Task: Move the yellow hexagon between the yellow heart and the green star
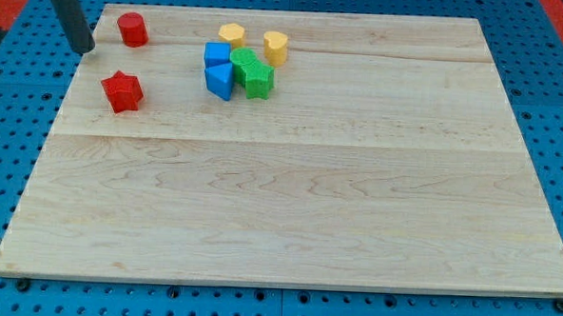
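Tip (84,49) of my clawless rod rests left of the red cylinder (132,29), far from the yellow hexagon (232,34).

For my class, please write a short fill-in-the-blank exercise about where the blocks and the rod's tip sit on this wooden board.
1. My tip sits at the view's ____ edge of the board, left of the red cylinder.
2. The yellow hexagon lies to the view's left of the yellow ____.
3. The green star touches a ____ block on its left.
4. The red star lies below the red ____.

Missing words: left; heart; blue; cylinder
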Motion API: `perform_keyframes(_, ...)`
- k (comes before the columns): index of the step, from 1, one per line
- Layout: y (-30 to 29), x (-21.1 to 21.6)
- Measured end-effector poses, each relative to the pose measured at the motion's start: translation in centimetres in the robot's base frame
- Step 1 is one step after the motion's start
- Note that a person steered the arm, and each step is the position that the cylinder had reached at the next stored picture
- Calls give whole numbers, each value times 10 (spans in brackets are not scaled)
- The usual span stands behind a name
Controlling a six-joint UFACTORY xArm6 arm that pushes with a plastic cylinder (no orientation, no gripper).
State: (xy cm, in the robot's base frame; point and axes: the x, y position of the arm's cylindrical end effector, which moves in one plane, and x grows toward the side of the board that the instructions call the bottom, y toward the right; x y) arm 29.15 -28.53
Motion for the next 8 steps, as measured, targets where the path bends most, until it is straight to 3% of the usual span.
perform_keyframes(1,7,0)
perform_keyframes(4,161,3)
perform_keyframes(6,168,-48)
perform_keyframes(7,228,-38)
perform_keyframes(8,290,1)
